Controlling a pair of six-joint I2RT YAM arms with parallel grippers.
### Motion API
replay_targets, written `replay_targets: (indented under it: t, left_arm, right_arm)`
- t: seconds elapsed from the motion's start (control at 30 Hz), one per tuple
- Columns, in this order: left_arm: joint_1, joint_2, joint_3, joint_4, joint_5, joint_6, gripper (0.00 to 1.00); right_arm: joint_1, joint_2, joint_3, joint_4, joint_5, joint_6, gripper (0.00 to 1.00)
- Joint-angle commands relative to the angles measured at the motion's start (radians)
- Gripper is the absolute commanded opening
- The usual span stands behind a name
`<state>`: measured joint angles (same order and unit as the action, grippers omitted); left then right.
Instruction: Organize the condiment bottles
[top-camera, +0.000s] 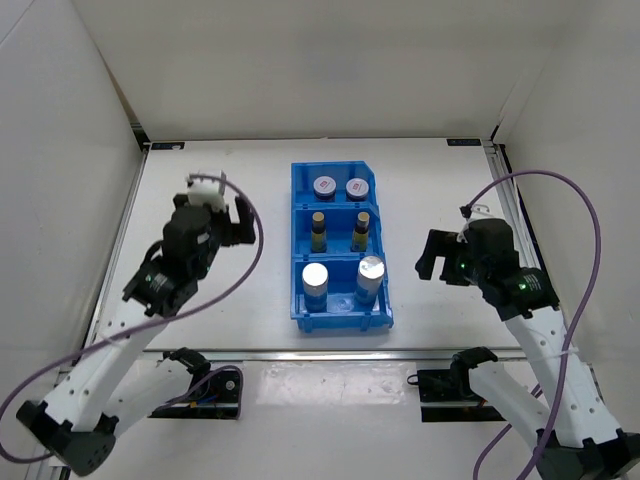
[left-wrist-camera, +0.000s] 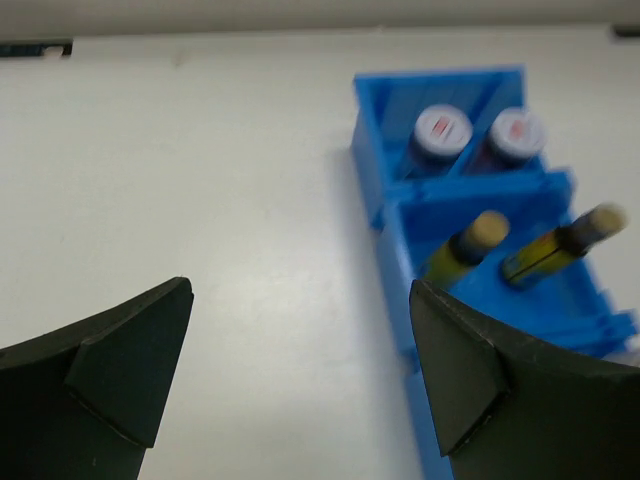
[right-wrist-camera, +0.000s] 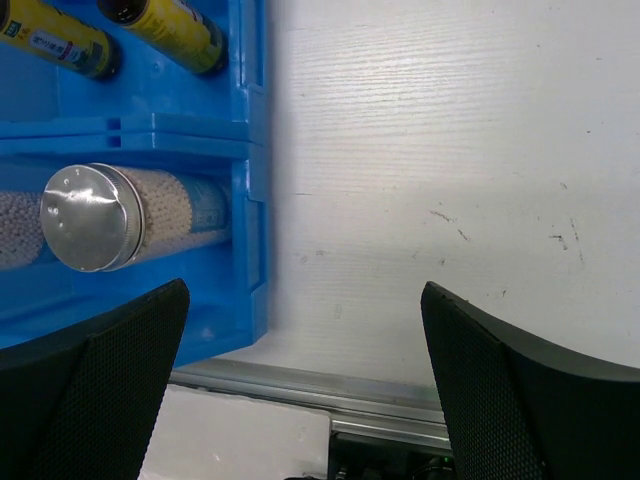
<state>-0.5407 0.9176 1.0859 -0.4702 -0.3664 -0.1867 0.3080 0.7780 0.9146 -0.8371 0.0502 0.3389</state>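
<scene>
A blue three-compartment bin (top-camera: 298, 218) holds all six bottles. Two dark jars with white-pink lids (top-camera: 324, 186) (top-camera: 357, 187) stand in the far compartment. Two slim brown yellow-labelled bottles (top-camera: 319, 228) (top-camera: 361, 230) stand in the middle one. Two white-blue silver-topped cylinders (top-camera: 315, 281) (top-camera: 370, 274) stand in the near one. My left gripper (top-camera: 223, 205) is open and empty, left of the bin; its wrist view shows the jars (left-wrist-camera: 441, 135) and slim bottles (left-wrist-camera: 470, 243). My right gripper (top-camera: 428, 260) is open and empty, right of the bin; its wrist view shows a cylinder (right-wrist-camera: 95, 216).
White walls enclose the table on the left, back and right. A metal rail (top-camera: 320, 352) runs along the near edge, also in the right wrist view (right-wrist-camera: 330, 385). A purple cable (top-camera: 590, 215) loops above the right arm.
</scene>
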Motion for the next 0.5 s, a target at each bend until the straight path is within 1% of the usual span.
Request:
replay_targets:
  t: [0.0,0.03,0.07,0.1,0.17,0.2,0.27,0.37,0.43,0.47]
  left_arm:
    - [-0.004,-0.141,-0.189,0.015,-0.063,0.041,1.00]
    - [-0.004,-0.187,-0.226,0.025,-0.063,0.056,1.00]
    - [-0.004,-0.268,-0.262,0.025,-0.054,0.070,1.00]
    - [-0.004,-0.305,-0.317,0.037,-0.054,0.082,1.00]
    - [-0.004,-0.400,-0.369,0.038,-0.063,0.108,1.00]
    - [-0.004,-0.430,-0.420,0.038,-0.063,0.108,1.00]
    - [-0.004,-0.509,-0.466,0.038,-0.052,0.108,1.00]
    - [-0.004,-0.586,-0.521,0.048,-0.061,0.121,1.00]
    - [-0.004,-0.611,-0.540,0.048,-0.098,0.132,1.00]
    - [-0.004,-0.621,-0.540,0.039,-0.098,0.132,1.00]
  right_arm:
    - [-0.001,-0.014,0.041,0.021,0.023,0.003,1.00]
    - [-0.001,-0.014,0.041,0.021,0.023,0.003,1.00]
    - [-0.001,-0.025,0.041,0.012,0.023,0.003,1.00]
    - [-0.001,-0.037,0.041,0.012,0.023,0.003,1.00]
    - [-0.001,-0.037,0.041,0.012,0.023,0.003,1.00]
    - [-0.001,-0.046,0.041,0.003,0.023,0.003,1.00]
    - [-0.001,-0.046,0.053,-0.006,0.033,0.003,1.00]
    - [-0.001,-0.046,0.063,-0.017,0.057,0.003,1.00]
    - [-0.001,-0.046,0.063,-0.017,0.046,0.003,1.00]
    - [-0.001,-0.046,0.063,-0.028,0.065,0.012,1.00]
